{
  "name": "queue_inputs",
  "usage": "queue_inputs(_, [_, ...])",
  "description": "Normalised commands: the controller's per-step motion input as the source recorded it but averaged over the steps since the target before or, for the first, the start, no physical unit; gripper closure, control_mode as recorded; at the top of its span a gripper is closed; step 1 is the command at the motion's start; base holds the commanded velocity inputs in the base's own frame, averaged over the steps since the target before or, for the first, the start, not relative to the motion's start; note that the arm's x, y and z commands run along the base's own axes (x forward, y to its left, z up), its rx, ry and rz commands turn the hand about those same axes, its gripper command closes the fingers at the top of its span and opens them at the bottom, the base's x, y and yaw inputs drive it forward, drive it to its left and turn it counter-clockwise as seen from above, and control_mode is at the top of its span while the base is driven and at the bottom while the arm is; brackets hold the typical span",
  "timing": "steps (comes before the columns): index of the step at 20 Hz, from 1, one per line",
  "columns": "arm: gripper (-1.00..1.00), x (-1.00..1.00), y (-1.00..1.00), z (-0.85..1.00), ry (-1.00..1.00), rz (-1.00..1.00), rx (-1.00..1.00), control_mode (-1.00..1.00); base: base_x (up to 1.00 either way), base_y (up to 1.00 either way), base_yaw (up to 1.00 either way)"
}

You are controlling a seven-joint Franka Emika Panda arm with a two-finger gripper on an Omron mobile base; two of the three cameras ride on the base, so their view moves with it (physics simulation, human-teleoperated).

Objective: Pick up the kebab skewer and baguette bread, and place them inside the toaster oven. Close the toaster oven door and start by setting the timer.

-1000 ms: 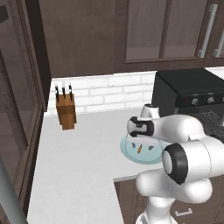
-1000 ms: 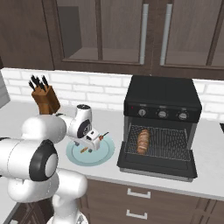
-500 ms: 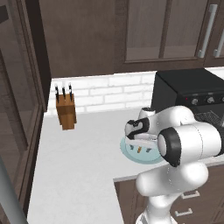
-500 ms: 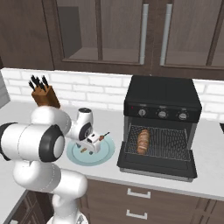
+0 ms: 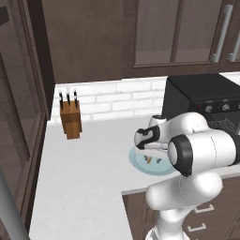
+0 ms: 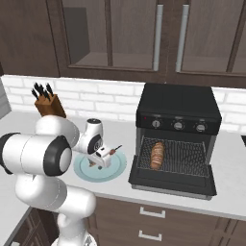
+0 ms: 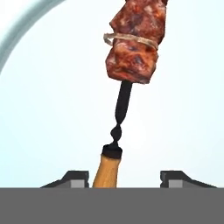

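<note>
The kebab skewer (image 7: 134, 39) lies on a pale blue plate (image 6: 91, 174), its reddish-brown meat ahead of me and its wooden handle (image 7: 107, 170) pointing back between my fingers. My gripper (image 7: 124, 177) is open and low over the plate, straddling the handle, which sits nearer the left fingertip (image 7: 72, 178). From the right base view the gripper (image 6: 102, 162) hangs over the plate with the skewer's dark tip (image 6: 115, 150) sticking out. The baguette bread (image 6: 156, 154) rests on the wire rack inside the black toaster oven (image 6: 178, 103). The toaster oven door (image 6: 170, 181) is dropped open.
A wooden knife block (image 6: 48, 103) stands by the brick back wall, left of the plate. Three knobs (image 6: 178, 125) run along the oven's top panel. Dark wall cabinets hang above the counter. The plate (image 5: 140, 165) sits near the counter's front edge.
The hand has come down toward the plate and now sits low over the skewer's handle. The baguette, oven and plate have not moved.
</note>
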Motion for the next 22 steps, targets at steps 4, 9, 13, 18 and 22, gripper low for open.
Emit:
queue_inputs(4, [1.0, -0.05, -0.12, -0.18, -0.01, -0.08, 0.0, -1.0, 0.0, 0.0, 0.0])
queue_inputs(9, [1.0, -0.05, -0.24, 0.02, 0.0, 0.0, 0.0, -1.0, 0.0, 0.0, 0.0])
queue_inputs(13, [1.0, -0.19, -0.34, 0.27, 0.0, 0.0, 0.0, -1.0, 0.0, 0.0, 0.0])
queue_inputs(18, [1.0, -0.63, -0.17, 1.0, -0.13, 0.11, 0.0, -1.0, 0.0, 0.0, 0.0])
queue_inputs(22, [1.0, -0.93, -0.25, 1.0, -0.16, 0.22, 0.0, -1.0, 0.0, 0.0, 0.0])
